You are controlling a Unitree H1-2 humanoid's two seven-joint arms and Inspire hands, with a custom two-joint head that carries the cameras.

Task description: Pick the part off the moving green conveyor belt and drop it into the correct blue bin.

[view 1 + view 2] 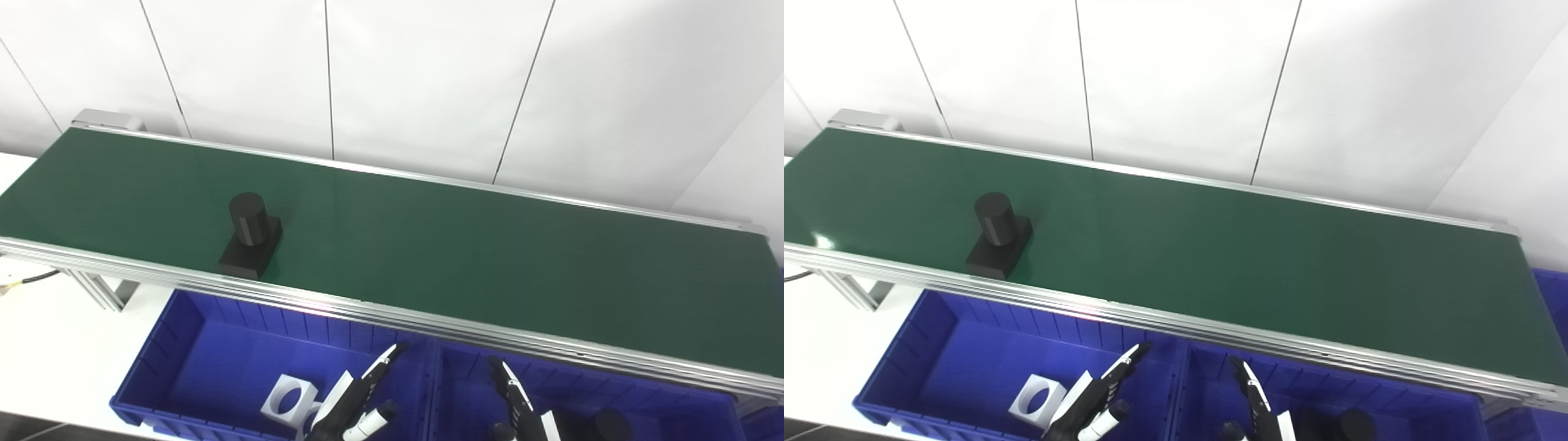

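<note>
Low down, left hand [352, 404] and right hand [517, 407] over blue bins [184, 367], fingers [383, 361] spread, holding nothing, black part [251, 236] on belt [459, 257].

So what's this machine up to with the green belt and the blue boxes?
It is a sorting job. A black part, a cylinder standing on a square base, sits on the green conveyor belt, near its left end, untouched. The robot's left hand and right hand hang low over the blue bins, fingers apart, holding nothing. The left blue bin holds a white block with a round hole; the right blue bin holds a dark part.
</note>
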